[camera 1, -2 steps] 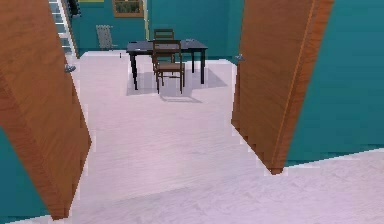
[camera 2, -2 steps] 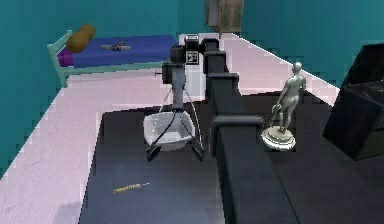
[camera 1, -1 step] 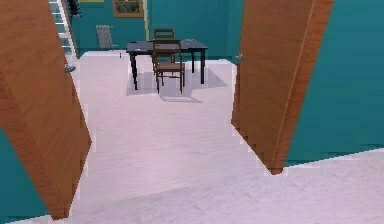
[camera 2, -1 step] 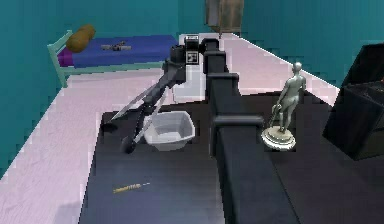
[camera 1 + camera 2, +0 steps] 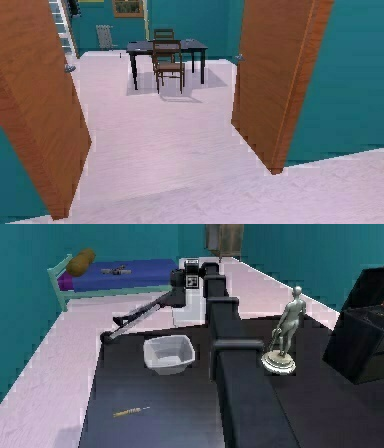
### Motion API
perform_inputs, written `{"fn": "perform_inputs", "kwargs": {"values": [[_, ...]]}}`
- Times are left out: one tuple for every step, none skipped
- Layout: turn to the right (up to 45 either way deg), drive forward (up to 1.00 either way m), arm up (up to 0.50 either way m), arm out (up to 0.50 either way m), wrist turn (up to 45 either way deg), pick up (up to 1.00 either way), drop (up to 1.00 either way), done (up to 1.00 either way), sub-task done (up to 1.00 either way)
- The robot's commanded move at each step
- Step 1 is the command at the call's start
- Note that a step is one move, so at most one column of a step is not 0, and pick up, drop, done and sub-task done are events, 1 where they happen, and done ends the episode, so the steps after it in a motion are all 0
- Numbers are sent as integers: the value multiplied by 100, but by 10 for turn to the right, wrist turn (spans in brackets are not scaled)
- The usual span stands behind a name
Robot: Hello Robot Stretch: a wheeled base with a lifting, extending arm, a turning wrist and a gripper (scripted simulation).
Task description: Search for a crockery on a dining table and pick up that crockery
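The only crockery-like thing I can make out is a white bowl [image 5: 168, 354]. It stands upright on the dark desk [image 5: 120, 389] just left of my arm [image 5: 228, 344], between my gripper farther out and a pencil [image 5: 130, 411] nearer in. It is squarish with rounded corners and open-topped, its walls flaring a little to a thin rim, plain white inside and out. I judge it stiff and fairly light, but smooth-glazed, so likely slippery, and liable to chip or crack if knocked or dropped. The wall is the place to take it: one finger inside and one outside, set well down over the rim on the side nearest my arm, then lifted level. My fingers [image 5: 177, 274] reach just past it, out by the desk's edge. I cannot tell whether they are released or clenched, nor whether they hold anything. Ahead, through the doors [image 5: 275, 70], stands a dining table [image 5: 165, 47] with a chair [image 5: 168, 62]. What is on its top is too small to tell, so the crockery meant may well be there instead.
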Motion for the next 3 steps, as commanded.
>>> {"fn": "perform_inputs", "kwargs": {"values": [[0, 0, 0, 0, 450, 0, 0, 0, 0], [0, 0, -24, 0, 0, 0, 0, 0, 0], [0, 0, 0, 0, 0, 100, 0, 0, 0]]}}
